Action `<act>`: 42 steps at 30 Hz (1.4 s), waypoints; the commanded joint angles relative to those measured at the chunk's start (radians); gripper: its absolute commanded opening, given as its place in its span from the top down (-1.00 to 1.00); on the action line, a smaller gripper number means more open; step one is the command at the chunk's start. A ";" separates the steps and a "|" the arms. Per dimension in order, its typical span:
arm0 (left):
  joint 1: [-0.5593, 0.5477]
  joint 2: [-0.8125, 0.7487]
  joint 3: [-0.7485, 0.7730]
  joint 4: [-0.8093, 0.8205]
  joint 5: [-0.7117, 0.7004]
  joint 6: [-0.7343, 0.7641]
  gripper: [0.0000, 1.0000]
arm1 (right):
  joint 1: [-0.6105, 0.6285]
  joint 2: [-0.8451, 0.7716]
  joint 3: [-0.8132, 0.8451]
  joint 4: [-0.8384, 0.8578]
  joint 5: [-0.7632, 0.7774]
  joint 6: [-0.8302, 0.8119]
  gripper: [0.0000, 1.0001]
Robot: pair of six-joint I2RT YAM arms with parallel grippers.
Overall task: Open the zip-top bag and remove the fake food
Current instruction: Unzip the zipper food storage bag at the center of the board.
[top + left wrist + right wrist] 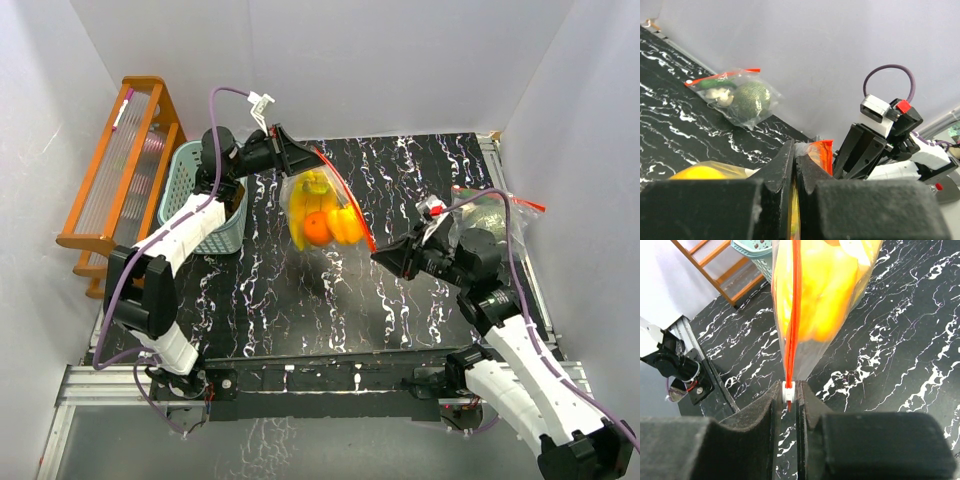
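Note:
A clear zip-top bag (322, 210) with a red zip strip hangs in the air above the table's middle. Inside it I see the fake food: a yellow banana bunch (312, 190), a round orange (317, 228) and a yellow-orange bell pepper (345, 224). My left gripper (305, 158) is shut on the bag's upper corner (816, 151) by the red strip. My right gripper (378, 256) is shut on the white zip slider (788, 391) at the strip's lower end; the yellow food (822, 290) fills the bag above it.
A teal slatted basket (222, 225) stands at the left beside an orange wooden rack (115, 165). A second zip-top bag (490, 205) with green and pale items lies at the right edge, also in the left wrist view (737, 97). The table (400, 310) is black marble-patterned.

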 commanded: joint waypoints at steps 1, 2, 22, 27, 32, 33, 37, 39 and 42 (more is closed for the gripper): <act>0.031 -0.012 -0.017 0.270 -0.033 -0.148 1.00 | 0.000 -0.027 -0.002 -0.016 0.003 0.038 0.46; 0.031 -0.012 -0.035 0.285 -0.033 -0.164 1.00 | 0.000 -0.026 0.011 -0.019 0.008 0.040 0.32; -0.031 -0.039 -0.293 0.555 0.134 -0.300 1.00 | 0.000 0.179 0.207 0.060 0.121 -0.008 0.01; -0.033 -0.029 -0.291 0.599 0.139 -0.337 1.00 | 0.000 0.196 0.184 0.079 0.130 -0.006 0.01; -0.034 -0.027 -0.283 0.614 0.141 -0.358 1.00 | 0.000 0.191 0.176 0.067 0.148 -0.019 0.01; -0.033 -0.028 -0.282 0.614 0.141 -0.358 1.00 | 0.000 0.190 0.175 0.064 0.152 -0.027 0.01; -0.034 -0.027 -0.274 0.615 0.137 -0.361 1.00 | 0.000 0.195 0.169 0.050 0.137 -0.035 0.01; -0.034 -0.028 -0.275 0.619 0.129 -0.365 1.00 | 0.000 0.189 0.157 0.052 0.130 -0.033 0.01; -0.033 -0.025 -0.279 0.625 0.116 -0.368 1.00 | -0.001 0.185 0.116 0.076 0.145 -0.030 0.01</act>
